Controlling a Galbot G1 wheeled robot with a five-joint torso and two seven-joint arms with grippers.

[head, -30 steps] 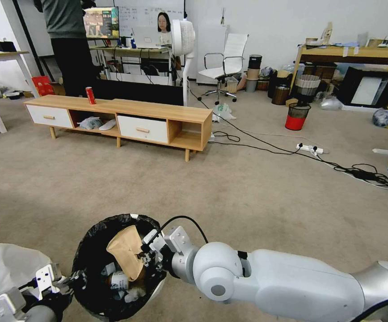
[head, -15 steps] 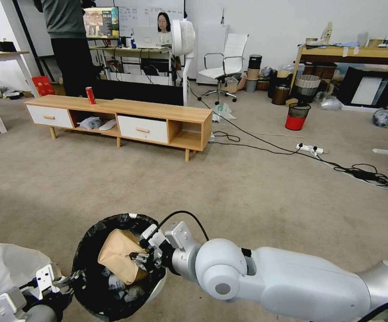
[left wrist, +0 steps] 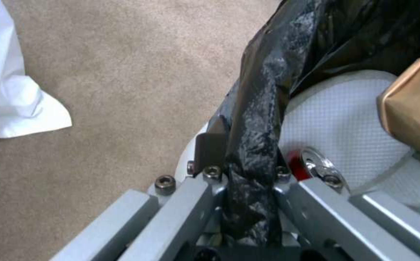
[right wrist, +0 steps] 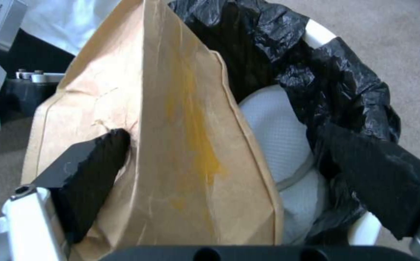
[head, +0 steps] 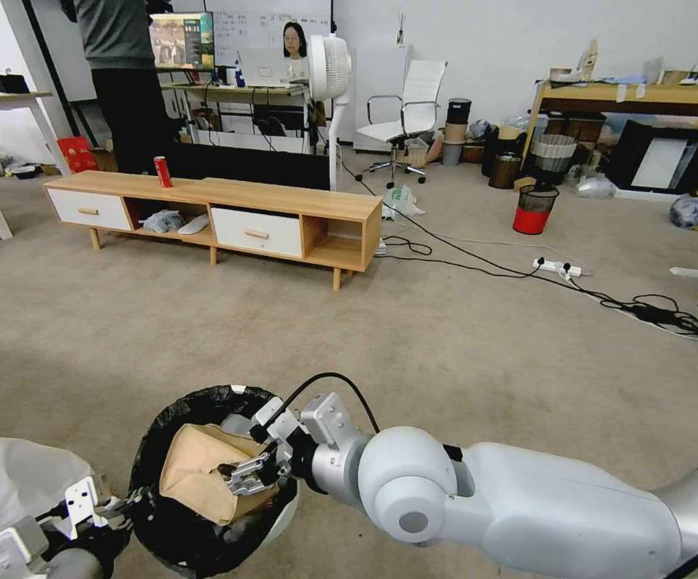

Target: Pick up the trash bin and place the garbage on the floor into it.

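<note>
The trash bin [head: 174, 418], white with a black bag liner, hangs low in front of me in the head view. My left gripper [head: 122, 507] is shut on its bag-covered rim [left wrist: 256, 108]. A tan paper bag [head: 196, 474] lies tilted across the bin's mouth. My right gripper [head: 246, 476] hovers over it, open. One black finger [right wrist: 89, 170] dents the paper bag [right wrist: 181, 145], while the other finger [right wrist: 383, 181] stands well apart against the liner. Inside the bin I see the white lid piece [left wrist: 345, 119] and a crushed red can [left wrist: 311, 163]. The floor [head: 445, 354] is beige carpet.
A low wooden cabinet [head: 228, 209] with an upright red can [head: 162, 171] stands ahead to the left. Black cables [head: 526, 277] and a power strip cross the carpet on the right, beyond them a red bin [head: 534, 211]. White cloth [head: 11, 482] lies at lower left.
The tan paper bag has tipped from nearly upright to lying over leftward and lower in the bin. The right gripper has risen and its fingers have spread apart. The left gripper has not moved.
</note>
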